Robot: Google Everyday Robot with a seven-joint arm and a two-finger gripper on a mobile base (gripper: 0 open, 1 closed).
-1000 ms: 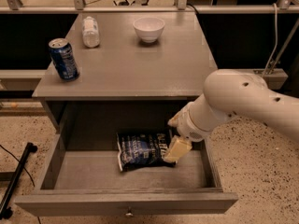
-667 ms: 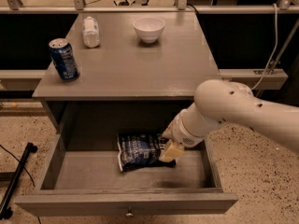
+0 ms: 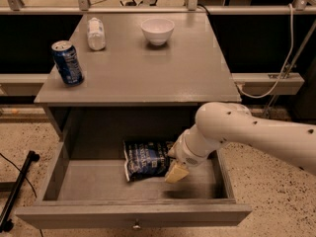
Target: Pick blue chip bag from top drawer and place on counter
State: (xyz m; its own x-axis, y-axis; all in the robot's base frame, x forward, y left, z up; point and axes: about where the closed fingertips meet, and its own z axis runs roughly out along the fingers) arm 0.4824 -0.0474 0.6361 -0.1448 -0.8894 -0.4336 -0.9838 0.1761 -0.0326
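My arm (image 3: 247,132) has swung further left and come lower into the top drawer (image 3: 133,214) than it was a second ago. My pincer (image 3: 176,172) now sits at the right edge of the blue chip bag (image 3: 145,159), a little nearer the drawer front than before. From this view it seems to touch the bag's right side. It is still apart, but I cannot tell whether it is closing, because my wrist covers most of it.

The bag has not moved. It lies flat on the drawer floor, about midway across and towards the far wall, with its label up. The drawer stands pulled out as it did earlier.

On the counter (image 3: 163,73) nothing has shifted. The blue soda can (image 3: 67,63) stands upright near the left edge. The small white bottle (image 3: 96,33) is at the far left, and the white bowl (image 3: 157,30) sits to its right, at the far middle.
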